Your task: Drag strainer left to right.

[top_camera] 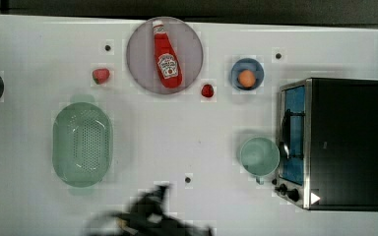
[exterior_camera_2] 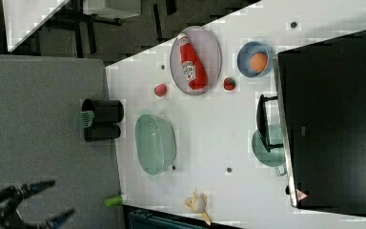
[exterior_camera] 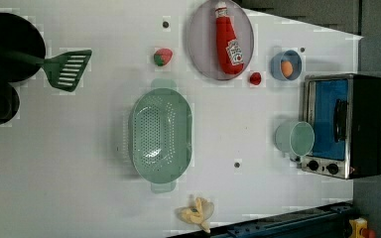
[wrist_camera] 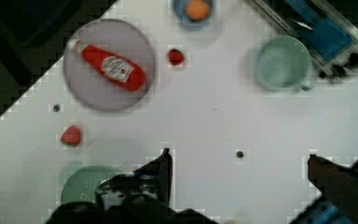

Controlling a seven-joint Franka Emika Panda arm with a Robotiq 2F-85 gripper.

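Ketchup bottle (top_camera: 166, 55), lying on the round plate (top_camera: 140, 69) at the table's far edge: white label, print too small to read. Toaster oven (exterior_camera_2: 331, 119): red-and-white warning triangle sign (exterior_camera_2: 300, 194) near one corner.

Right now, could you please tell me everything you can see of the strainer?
The strainer is a pale mint-green oval colander, plastic by its look, its bowl dotted with many small holes and a small tab handle at each end. It sits upright and empty on the white table, toward the top view's left, below the small red-and-green fruit. Nothing touches it.
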